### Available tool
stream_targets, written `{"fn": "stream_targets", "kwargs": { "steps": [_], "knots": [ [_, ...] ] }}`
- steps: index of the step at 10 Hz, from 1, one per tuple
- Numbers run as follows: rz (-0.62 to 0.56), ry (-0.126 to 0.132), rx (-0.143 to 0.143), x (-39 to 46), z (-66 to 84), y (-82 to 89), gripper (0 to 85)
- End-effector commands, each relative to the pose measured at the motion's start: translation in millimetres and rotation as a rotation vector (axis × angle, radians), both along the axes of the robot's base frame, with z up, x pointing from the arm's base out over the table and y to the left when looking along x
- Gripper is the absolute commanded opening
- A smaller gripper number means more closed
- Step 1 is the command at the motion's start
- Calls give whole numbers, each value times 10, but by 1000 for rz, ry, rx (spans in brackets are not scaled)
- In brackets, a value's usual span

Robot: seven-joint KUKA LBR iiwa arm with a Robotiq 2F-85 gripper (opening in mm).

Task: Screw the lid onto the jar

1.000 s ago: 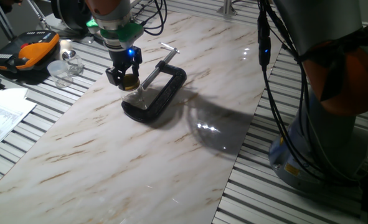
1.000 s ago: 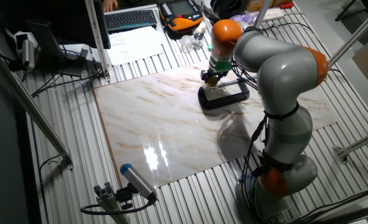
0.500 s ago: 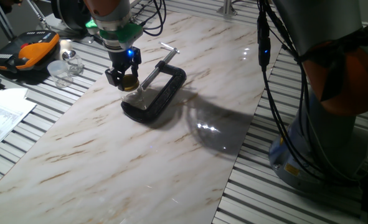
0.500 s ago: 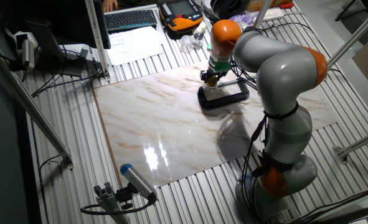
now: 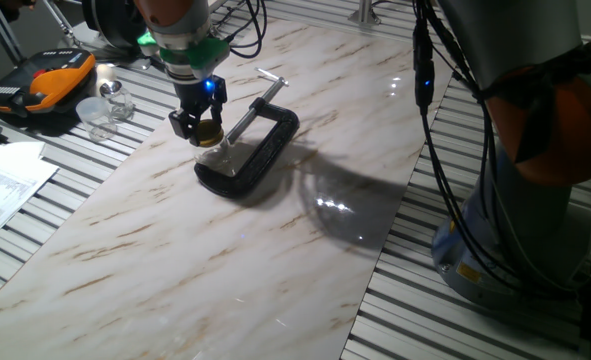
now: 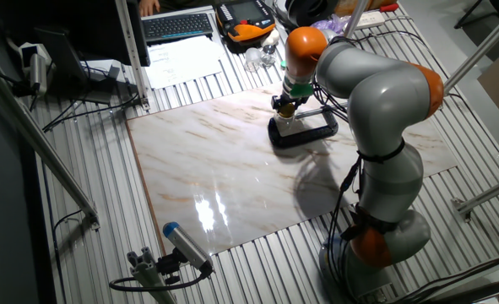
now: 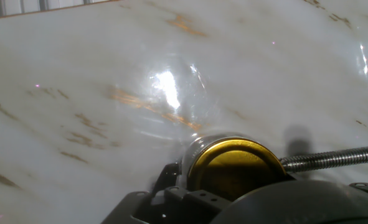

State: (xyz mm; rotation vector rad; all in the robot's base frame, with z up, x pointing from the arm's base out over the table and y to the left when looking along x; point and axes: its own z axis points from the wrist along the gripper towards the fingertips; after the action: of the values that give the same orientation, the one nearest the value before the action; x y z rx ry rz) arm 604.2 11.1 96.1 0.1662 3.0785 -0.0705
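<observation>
The gold lid (image 5: 209, 130) sits on top of the small clear jar (image 5: 216, 154), which stands inside the black C-clamp (image 5: 258, 152) on the marble board. My gripper (image 5: 207, 128) comes straight down on the lid, its black fingers closed around the rim. In the other fixed view the gripper (image 6: 288, 107) stands over the same clamp (image 6: 306, 132). The hand view shows the lid (image 7: 236, 169) close up as a shiny gold disc at the bottom. The jar's glass (image 7: 174, 102) shows faintly beyond it, and the clamp's threaded screw (image 7: 333, 158) runs off to the right.
An orange-black case (image 5: 41, 84) and clear plastic containers (image 5: 103, 108) lie at the left on the slatted table, with papers (image 5: 3, 186) in front of them. The arm's base and cables (image 5: 505, 150) stand at the right. The marble board (image 5: 235, 250) extends toward the near edge.
</observation>
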Motion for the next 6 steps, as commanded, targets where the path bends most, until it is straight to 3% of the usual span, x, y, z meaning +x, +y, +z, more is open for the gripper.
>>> {"fn": "stream_targets", "kwargs": {
  "steps": [1, 6],
  "knots": [
    [0, 0, 0, -1, -2, 0, 0],
    [-1, -3, -16, 20, 43, 11, 0]
  ]
}}
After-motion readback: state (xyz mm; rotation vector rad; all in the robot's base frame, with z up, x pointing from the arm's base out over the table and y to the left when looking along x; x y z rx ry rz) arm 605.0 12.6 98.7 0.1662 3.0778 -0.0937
